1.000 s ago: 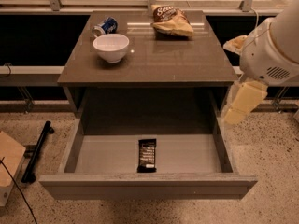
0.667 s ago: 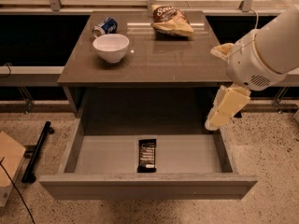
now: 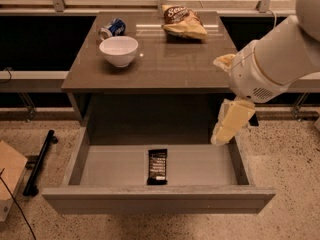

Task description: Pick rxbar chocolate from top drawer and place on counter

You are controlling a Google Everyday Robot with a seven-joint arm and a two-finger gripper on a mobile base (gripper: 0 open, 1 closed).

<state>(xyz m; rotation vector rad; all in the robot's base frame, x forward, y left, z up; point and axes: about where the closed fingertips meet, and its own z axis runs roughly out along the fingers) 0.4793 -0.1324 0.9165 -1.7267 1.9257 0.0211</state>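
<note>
Top drawer (image 3: 160, 198) stands open, exposing the rxbar chocolate (image 3: 157, 166) lying flat at 6 o'clock on its floor, just behind the front panel. The gripper (image 3: 226, 127) hangs at 3 o'clock above the right wall, pointing down, probably for descent. It is spread wide. Counter (image 3: 170, 64) lies at 12 o'clock.

Speckled terrazzo floor (image 3: 287, 156) under a bright window rail (image 3: 30, 5), shadowed below.

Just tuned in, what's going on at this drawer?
The arm reaches in from the right, its gripper hanging above the right end of the open top drawer. The rxbar chocolate lies flat near the drawer's front, untouched. On the counter sit a white bowl, a can and a chip bag.
</note>
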